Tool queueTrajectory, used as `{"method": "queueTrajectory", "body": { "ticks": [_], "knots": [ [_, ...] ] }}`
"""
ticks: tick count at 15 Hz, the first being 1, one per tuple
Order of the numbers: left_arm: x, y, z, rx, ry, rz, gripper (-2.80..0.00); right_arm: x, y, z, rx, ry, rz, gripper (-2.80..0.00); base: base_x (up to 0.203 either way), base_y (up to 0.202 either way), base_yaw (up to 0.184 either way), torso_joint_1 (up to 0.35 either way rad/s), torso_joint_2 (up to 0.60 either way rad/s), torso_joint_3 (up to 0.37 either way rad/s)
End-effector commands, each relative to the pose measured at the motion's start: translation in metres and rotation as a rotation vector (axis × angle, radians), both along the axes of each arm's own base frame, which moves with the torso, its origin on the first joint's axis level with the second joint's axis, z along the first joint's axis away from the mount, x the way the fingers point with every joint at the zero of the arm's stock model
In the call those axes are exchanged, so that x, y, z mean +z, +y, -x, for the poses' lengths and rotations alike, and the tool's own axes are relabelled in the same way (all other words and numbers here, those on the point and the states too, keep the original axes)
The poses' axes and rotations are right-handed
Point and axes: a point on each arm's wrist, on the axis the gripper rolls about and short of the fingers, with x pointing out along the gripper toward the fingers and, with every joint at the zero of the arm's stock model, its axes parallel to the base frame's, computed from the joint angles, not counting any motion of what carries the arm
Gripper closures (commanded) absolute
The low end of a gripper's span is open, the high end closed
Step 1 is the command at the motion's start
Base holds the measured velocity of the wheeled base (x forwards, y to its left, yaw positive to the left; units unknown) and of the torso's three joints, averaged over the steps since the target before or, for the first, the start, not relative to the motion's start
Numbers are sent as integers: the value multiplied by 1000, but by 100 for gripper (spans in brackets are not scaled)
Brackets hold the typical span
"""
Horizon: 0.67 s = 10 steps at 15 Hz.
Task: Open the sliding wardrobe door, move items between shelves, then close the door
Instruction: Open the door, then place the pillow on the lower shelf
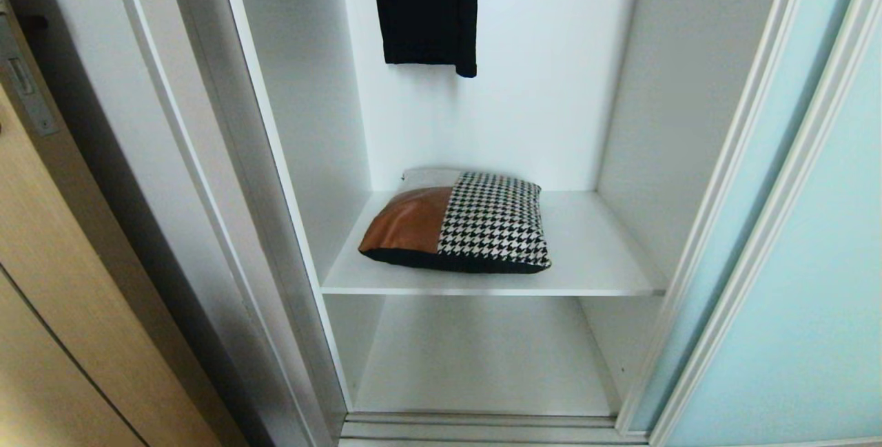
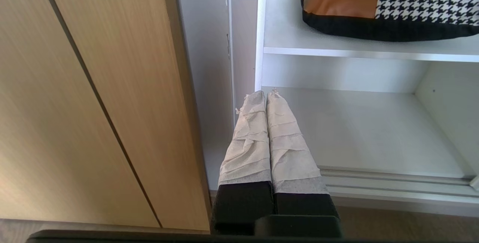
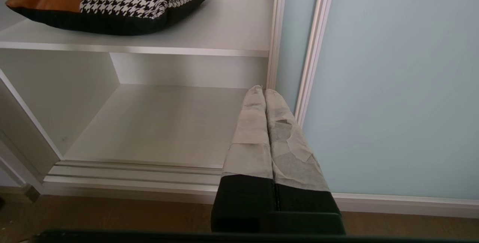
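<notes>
No text, label, brand, number or sign can be read in any of the views.

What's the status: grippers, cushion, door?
Left gripper and right gripper shut, empty, low before the wardrobe. Cushion on upper shelf; lower shelf bare. Sliding door open, rightward. Nothing blocking.

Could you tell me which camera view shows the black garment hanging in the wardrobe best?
The head view: the black garment hangs above the cushion, its hem fully visible. Neither wrist view shows it; both look lower, at the cushion's shelf and the compartment beneath.
</notes>
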Motion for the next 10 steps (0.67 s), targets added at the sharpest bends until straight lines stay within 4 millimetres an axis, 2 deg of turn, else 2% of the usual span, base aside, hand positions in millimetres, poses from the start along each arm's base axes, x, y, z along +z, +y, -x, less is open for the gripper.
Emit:
{"method": "queueTrajectory", "body": {
  "ticks": [1, 5, 7, 8, 10],
  "knots": [
    [0, 0, 0, 1, 1, 1, 0, 0, 0, 0, 0, 0, 1, 0, 0, 0, 0, 0, 0, 0],
    [0, 0, 0, 1, 1, 1, 0, -1, 0, 0, 3, 13, 43, 0, 0, 0, 0, 0, 0, 0],
    [0, 0, 0, 1, 1, 1, 0, 9, 0, 3, -13, -26, 41, 0, 0, 0, 0, 0, 0, 0],
    [0, 0, 0, 1, 1, 1, 0, 25, -1, 7, -29, -63, 37, 0, 0, 0, 0, 0, 0, 0],
    [0, 0, 0, 1, 1, 1, 0, 71, -1, 24, -42, -126, 13, 0, 0, 0, 0, 0, 0, 0]
  ]
}}
